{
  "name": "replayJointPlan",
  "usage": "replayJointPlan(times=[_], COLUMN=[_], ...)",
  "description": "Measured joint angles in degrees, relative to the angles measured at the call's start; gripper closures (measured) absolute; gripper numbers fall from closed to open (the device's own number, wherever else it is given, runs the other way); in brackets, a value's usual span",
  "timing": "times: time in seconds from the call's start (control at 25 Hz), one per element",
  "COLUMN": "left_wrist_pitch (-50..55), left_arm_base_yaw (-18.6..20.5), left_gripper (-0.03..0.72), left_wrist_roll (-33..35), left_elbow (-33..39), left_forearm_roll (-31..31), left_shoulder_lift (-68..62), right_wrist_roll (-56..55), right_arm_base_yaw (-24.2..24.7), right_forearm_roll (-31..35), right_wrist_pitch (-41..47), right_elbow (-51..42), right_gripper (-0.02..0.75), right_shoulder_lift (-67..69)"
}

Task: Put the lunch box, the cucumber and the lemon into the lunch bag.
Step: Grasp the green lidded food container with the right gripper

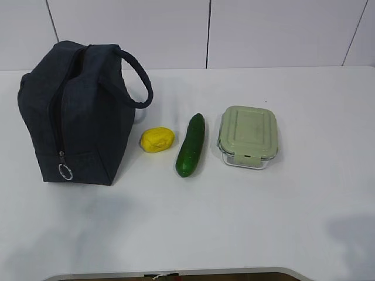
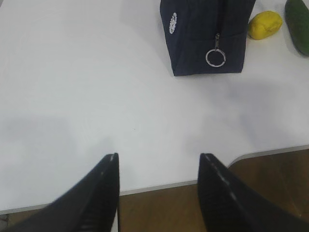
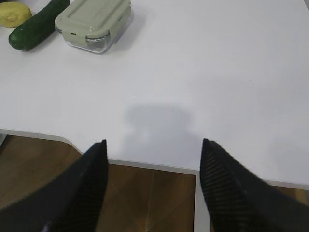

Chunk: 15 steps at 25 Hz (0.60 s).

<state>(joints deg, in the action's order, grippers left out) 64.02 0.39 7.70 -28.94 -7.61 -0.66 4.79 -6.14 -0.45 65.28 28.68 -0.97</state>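
The navy lunch bag (image 1: 76,114) stands at the left of the table, unzipped, its silver ring pull (image 1: 65,172) hanging at the front. To its right lie the yellow lemon (image 1: 156,139), the dark green cucumber (image 1: 191,144) and the lunch box (image 1: 248,136) with its pale green lid, in a row. Neither arm shows in the exterior view. My left gripper (image 2: 158,159) hangs open and empty over the table's front edge, well short of the lunch bag (image 2: 205,34). My right gripper (image 3: 153,145) is also open and empty above the front edge, the lunch box (image 3: 94,21) far ahead to the left.
The white table (image 1: 263,222) has a rounded cut-out in its front edge (image 1: 176,273), with brown floor below. A white tiled wall (image 1: 263,29) runs behind the table.
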Motion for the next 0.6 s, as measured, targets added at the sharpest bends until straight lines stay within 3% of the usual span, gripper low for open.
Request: replayJointPlan(times=[0.6], left_wrist_pitch=[0.0], left_arm_base_yaw=[0.0], left_gripper=[0.327], left_wrist_roll=[0.0], left_elbow=[0.0], left_forearm_roll=[0.0], left_shoulder_lift=[0.0], right_wrist_roll=[-4.4], right_arm_base_yaw=[0.0], right_forearm_roll=[1.4], right_wrist_pitch=[-2.6], right_elbow=[1.6], right_gripper=[0.260], right_shoulder_lift=[1.1])
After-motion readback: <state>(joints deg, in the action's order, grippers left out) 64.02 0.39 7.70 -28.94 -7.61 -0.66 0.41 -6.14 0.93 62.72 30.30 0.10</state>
